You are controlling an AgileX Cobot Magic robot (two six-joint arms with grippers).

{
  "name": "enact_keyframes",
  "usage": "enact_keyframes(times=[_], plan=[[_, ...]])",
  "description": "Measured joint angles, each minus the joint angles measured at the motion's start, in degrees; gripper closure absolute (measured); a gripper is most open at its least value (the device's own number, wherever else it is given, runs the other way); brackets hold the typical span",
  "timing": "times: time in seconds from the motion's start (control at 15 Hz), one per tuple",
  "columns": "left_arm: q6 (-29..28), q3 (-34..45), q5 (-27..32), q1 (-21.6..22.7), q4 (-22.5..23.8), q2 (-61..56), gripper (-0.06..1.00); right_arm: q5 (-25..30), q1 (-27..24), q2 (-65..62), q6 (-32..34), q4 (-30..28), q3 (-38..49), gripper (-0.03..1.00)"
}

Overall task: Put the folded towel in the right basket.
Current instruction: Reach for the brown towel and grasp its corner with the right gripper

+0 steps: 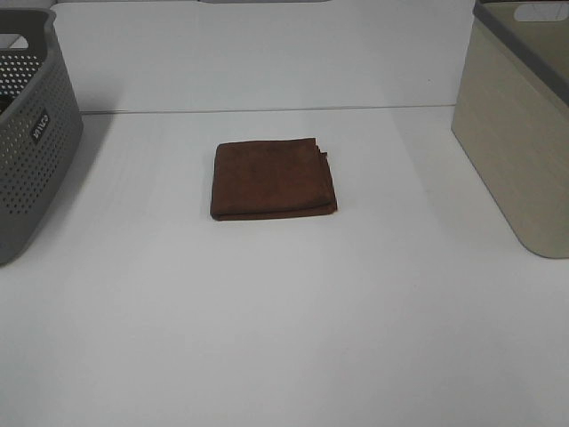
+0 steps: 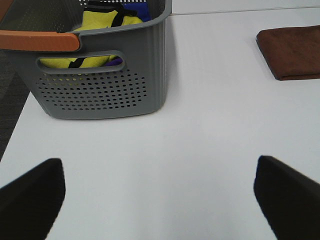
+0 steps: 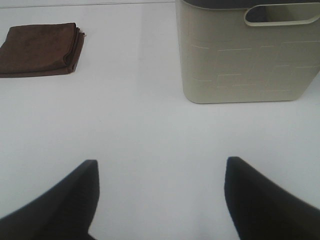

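- While my left gripper (image 2: pixel 159 162) and right gripper (image 3: pixel 161 161) hover spread wide and empty, the folded towel (image 1: pixel 273 178) lies flat mid-way across the desk (image 1: pixel 284 338), well apart from both.
- The right basket (image 1: pixel 520 151) stands nearer my right gripper.

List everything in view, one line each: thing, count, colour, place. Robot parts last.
folded towel: 1, brown, flat on the middle of the table
left basket: 1, grey, perforated, at the table's left edge
cloth items: number unclear, yellow and blue, inside the left basket
right basket: 1, beige with a grey rim, at the table's right edge
table: 1, white
left pincer: 1, black, open, facing the left basket
right pincer: 1, black, open, facing the right basket
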Motion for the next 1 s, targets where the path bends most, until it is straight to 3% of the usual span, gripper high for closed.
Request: enact_keyframes(times=[1.0], plan=[[0.00, 0.00, 0.00, 0.00, 0.00, 0.00, -0.03, 0.00, 0.00, 0.00, 0.00, 0.00, 0.00, 0.29]])
